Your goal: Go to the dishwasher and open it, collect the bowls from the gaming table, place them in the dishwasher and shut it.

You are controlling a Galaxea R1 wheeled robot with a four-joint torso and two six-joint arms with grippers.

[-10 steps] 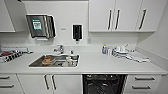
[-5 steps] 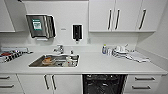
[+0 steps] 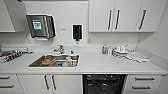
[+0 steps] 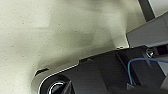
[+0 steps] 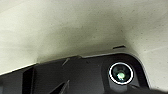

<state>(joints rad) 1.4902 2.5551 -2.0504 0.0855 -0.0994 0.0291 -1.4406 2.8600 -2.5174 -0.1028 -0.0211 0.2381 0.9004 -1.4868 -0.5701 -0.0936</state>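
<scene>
I am facing the kitchen counter (image 3: 100, 65) square on, and the dishwasher (image 3: 103, 83) is sitting at the bottom of the head view, a little right of centre, under the worktop. Its bay is showing dark, with what look like wire racks inside, so I am judging that the door is already down and open toward me, though the door panel itself is falling below the frame edge and I cannot confirm that.

To the left of it, the sink (image 3: 55, 60) is holding some dishes, one of them orange-brown; whether that is one of the task's bowls I cannot tell. White cupboard doors (image 3: 63, 83) are standing between the sink's underside and the dishwasher, and drawers (image 3: 142, 83) are flanking it on the right.

The relation that matters: the opening is lying straight ahead and low, slightly toward my right side, so I am judging my right arm to be the nearer one for anything done at the racks. Its long axis is running left to right along the counter front.

My wrist cameras are looking at pale speckled floor (image 4: 50, 37) past my own dark housing. Whether my fingers on either side are spread or clenched, I cannot tell.
</scene>
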